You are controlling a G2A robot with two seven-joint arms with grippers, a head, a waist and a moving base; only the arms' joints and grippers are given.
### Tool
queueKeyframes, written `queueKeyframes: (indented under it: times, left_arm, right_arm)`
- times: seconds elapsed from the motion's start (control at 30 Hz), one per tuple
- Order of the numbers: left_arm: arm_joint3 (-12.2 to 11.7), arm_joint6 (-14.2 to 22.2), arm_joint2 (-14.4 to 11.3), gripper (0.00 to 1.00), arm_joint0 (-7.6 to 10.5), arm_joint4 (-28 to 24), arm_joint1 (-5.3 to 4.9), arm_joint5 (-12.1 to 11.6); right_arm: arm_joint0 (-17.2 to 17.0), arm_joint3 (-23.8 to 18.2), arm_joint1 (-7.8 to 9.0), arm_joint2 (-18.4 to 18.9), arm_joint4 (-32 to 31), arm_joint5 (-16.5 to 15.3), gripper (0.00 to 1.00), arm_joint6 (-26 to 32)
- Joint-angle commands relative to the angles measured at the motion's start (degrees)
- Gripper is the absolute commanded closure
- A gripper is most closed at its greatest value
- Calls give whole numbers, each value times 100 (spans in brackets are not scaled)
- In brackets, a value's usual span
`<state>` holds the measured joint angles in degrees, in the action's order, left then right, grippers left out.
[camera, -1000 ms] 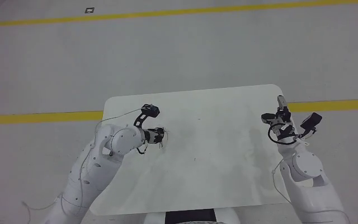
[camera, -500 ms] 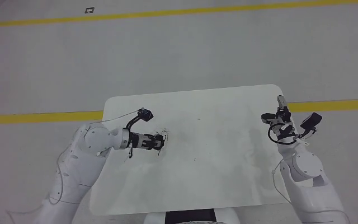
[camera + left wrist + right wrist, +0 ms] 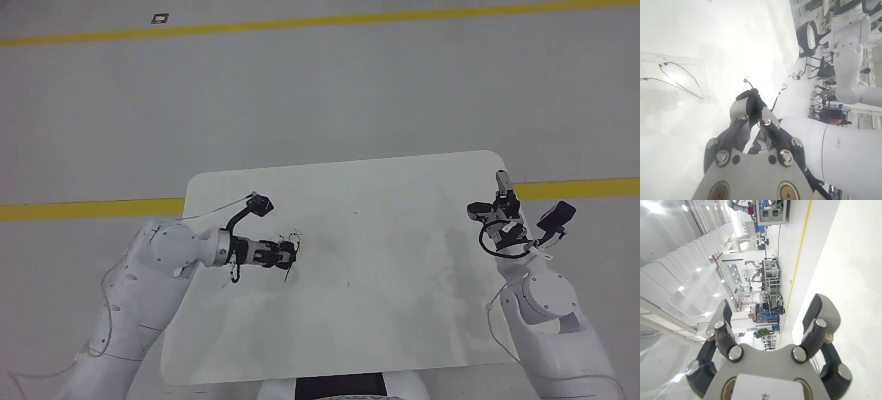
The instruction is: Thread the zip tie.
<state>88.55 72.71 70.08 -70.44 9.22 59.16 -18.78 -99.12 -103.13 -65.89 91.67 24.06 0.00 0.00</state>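
pinching a thin black zip tie (image 3: 748, 83) between dark pads pressed tight together, our left gripper (image 3: 754, 96) sits low over the white table (image 3: 400, 300). the tie's small square head pokes out just past the fingertips, and we see its tail running back between the two fingers toward the wrist. from above, the left gripper (image 3: 285, 252) points in across the table, with a fine dark strand dropping from its tips toward the surface.

ahead of this gripper and off to one side, three more ties (image 3: 689, 73) lie flat on the table, well apart from the fingers. their heads fan out and their thin tails run together to nearly one point. they seem to rest on a clear sheet, though we cannot tell for sure.

our right gripper (image 3: 770, 303) is spread wide with bare ribbed pads. from above, the right gripper (image 3: 490, 205) is at the table's edge, and the held tie is well apart from it.
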Motion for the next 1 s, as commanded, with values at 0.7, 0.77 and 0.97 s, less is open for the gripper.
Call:
queueKeyframes:
  times: [0.7,0.77,0.97]
  left_arm:
    - [-619,693,-288,100,418,-2613,-515,-70]
    - [-619,693,-288,100,418,-2613,-515,-70]
    - [-619,693,-288,100,418,-2613,-515,-70]
  right_arm:
    - [0,0,0,0,0,0,0,0]
    - [0,0,0,0,0,0,0,0]
    - [0,0,0,0,0,0,0,0]
